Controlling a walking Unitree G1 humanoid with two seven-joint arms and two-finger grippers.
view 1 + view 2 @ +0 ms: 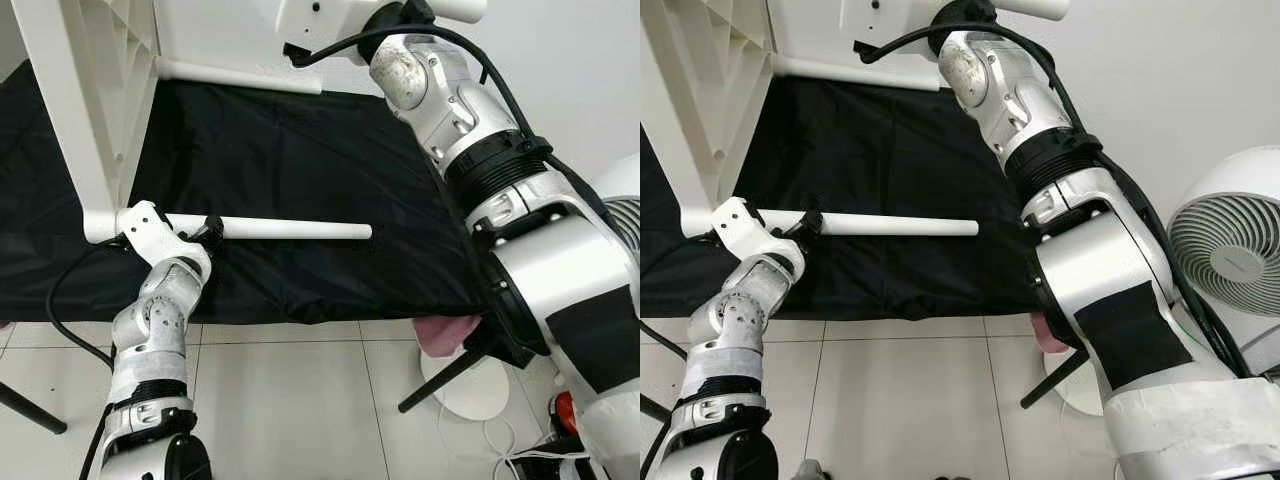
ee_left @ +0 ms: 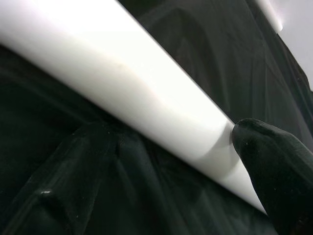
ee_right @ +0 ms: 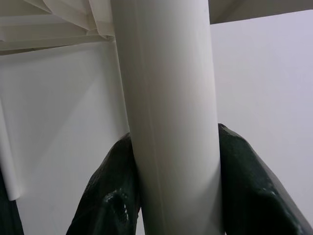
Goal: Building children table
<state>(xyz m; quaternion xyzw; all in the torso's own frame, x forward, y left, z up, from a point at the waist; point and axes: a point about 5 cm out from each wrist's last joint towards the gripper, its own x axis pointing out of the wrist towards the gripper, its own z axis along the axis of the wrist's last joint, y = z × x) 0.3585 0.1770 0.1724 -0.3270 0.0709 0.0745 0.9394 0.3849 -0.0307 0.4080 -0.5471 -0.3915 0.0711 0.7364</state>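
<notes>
Left gripper (image 1: 208, 231) clamps the lower table leg (image 1: 290, 229), which lies across the black cloth (image 1: 300, 150); right gripper (image 3: 171, 196) squeezes an upper leg (image 3: 166, 98) between both fingers, up by the white tabletop (image 1: 90, 90) standing on edge

Left tool (image 1: 212, 229) around white table leg (image 1: 290, 229) above black cloth (image 1: 300, 160).

Both eye views look steeply down from the head at the black cloth (image 1: 300, 180), sharing the leg (image 1: 290, 229) toward 9 o'clock. Each wrist view sits very close on a white tube.
</notes>
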